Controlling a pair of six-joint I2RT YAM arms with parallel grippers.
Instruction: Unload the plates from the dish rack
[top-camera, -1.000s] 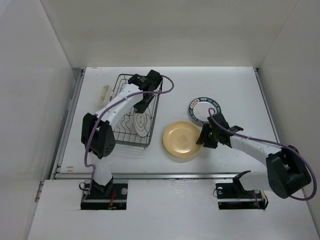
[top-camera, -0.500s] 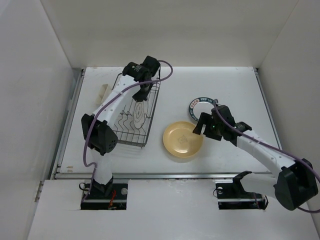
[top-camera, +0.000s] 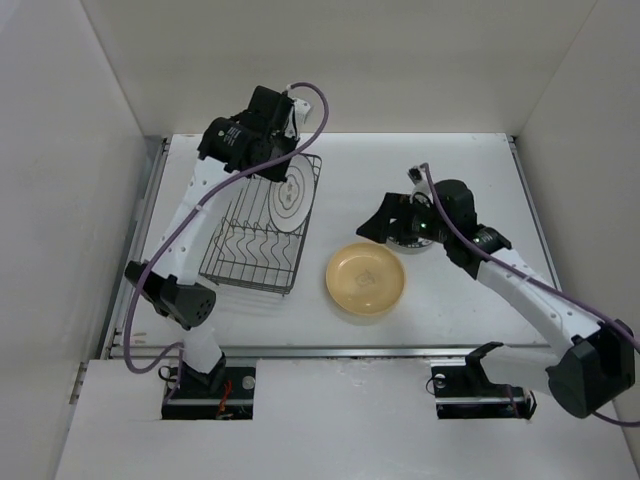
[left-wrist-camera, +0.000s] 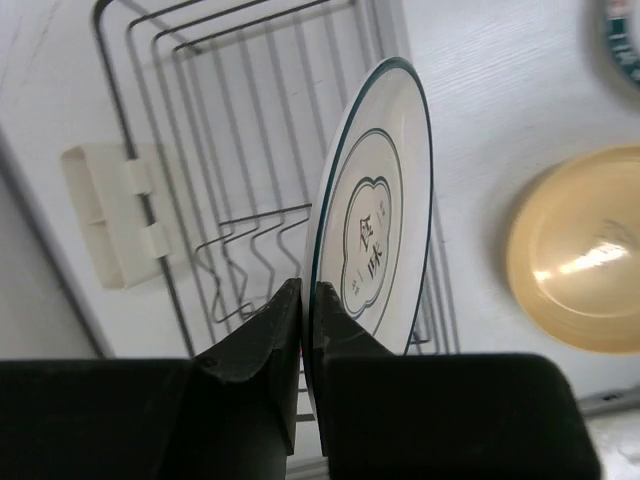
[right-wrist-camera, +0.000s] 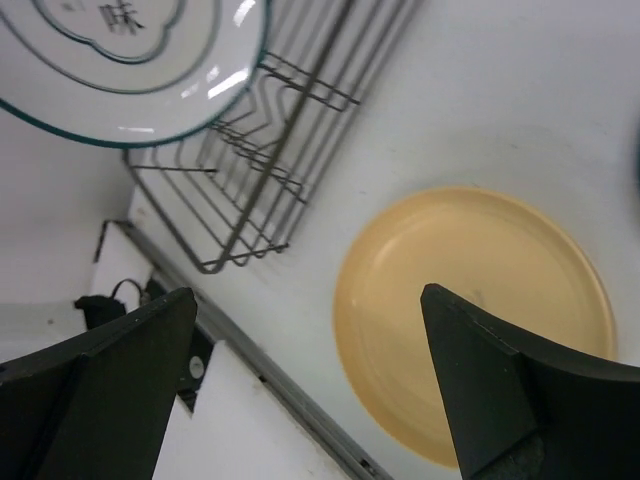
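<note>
My left gripper (left-wrist-camera: 308, 300) is shut on the rim of a white plate (left-wrist-camera: 375, 210) with dark rings, held on edge above the dish rack (left-wrist-camera: 250, 150). From above, that plate (top-camera: 291, 190) hangs over the far right part of the dark wire rack (top-camera: 255, 225), whose slots look bare. A yellow plate (top-camera: 366, 278) lies flat on the table right of the rack. My right gripper (top-camera: 374, 228) hovers just beyond it, open wide with nothing between its fingers (right-wrist-camera: 110, 380). In the right wrist view the yellow plate (right-wrist-camera: 480, 310) lies below.
A dark-rimmed plate (left-wrist-camera: 625, 45) lies on the table beyond the yellow one, largely covered by my right arm in the top view. A white clip (left-wrist-camera: 110, 215) hangs on the rack's left side. White walls enclose the table on three sides.
My left gripper closed on the white plate and lifted it up out of the rack. My right gripper opened off the yellow plate and rose back from it.
</note>
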